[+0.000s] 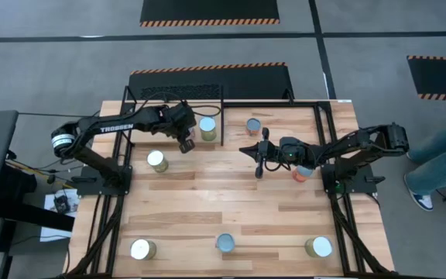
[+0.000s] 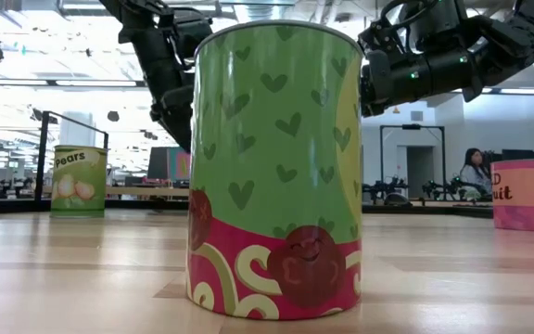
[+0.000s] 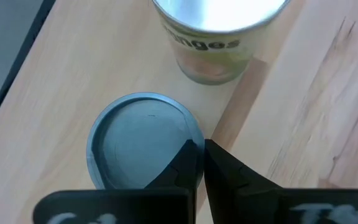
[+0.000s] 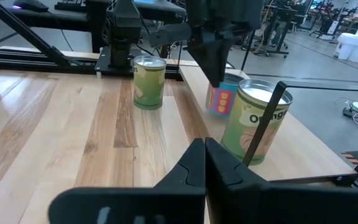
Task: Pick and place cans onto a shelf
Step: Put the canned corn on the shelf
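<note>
The shelf (image 3: 48, 68), a light board with black rails, sits at the table's far left. On it stand a yellow-green "Oranges" can (image 1: 207, 128) (image 4: 257, 124) and a pink-and-blue can with a grey-blue top (image 3: 143, 140) (image 4: 221, 98). My left gripper (image 1: 186, 144) (image 3: 201, 163) is shut, pointing down right over that can's top near its rim. My right gripper (image 1: 245, 149) (image 4: 202, 155) is shut and empty, level above the table's middle. A red-orange can (image 1: 303, 173) stands under my right arm. My left gripper's shut fingertips (image 3: 191, 158) stand over the rim of the grey-blue can top (image 3: 166, 134), coming from above. I cannot tell whether they touch it. The can stands upright on the shelf.
A can with a grey-blue top (image 1: 253, 125) stands right of the shelf and a yellow-green "Pears" can (image 1: 157, 161) (image 2: 79, 181) in front of it. Three cans stand along the near edge (image 1: 142, 249) (image 1: 225, 243) (image 1: 318, 247). A person's legs (image 1: 440, 155) show beyond the right edge.
</note>
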Robot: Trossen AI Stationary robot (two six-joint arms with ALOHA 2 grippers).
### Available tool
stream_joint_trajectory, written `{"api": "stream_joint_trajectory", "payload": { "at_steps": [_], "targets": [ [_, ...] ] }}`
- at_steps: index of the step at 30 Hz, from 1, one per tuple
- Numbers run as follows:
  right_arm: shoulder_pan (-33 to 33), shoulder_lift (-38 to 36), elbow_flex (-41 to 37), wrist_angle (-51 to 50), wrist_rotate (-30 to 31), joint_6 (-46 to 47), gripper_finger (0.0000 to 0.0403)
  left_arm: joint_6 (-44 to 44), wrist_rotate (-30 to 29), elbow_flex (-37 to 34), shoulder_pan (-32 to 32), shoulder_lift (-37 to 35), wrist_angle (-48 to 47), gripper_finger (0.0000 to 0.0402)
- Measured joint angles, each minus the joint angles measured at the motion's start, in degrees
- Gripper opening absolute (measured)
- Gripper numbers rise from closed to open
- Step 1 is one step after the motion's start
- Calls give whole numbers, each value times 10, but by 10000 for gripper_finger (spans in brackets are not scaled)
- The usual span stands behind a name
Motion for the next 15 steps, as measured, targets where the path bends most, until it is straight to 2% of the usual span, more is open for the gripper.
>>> {"api": "stream_joint_trajectory", "payload": {
  "at_steps": [15],
  "targets": [
    [0, 0, 0, 3, 0, 0, 10, -7, 10, -1, 10, 9, 11, 0]
  ]
}}
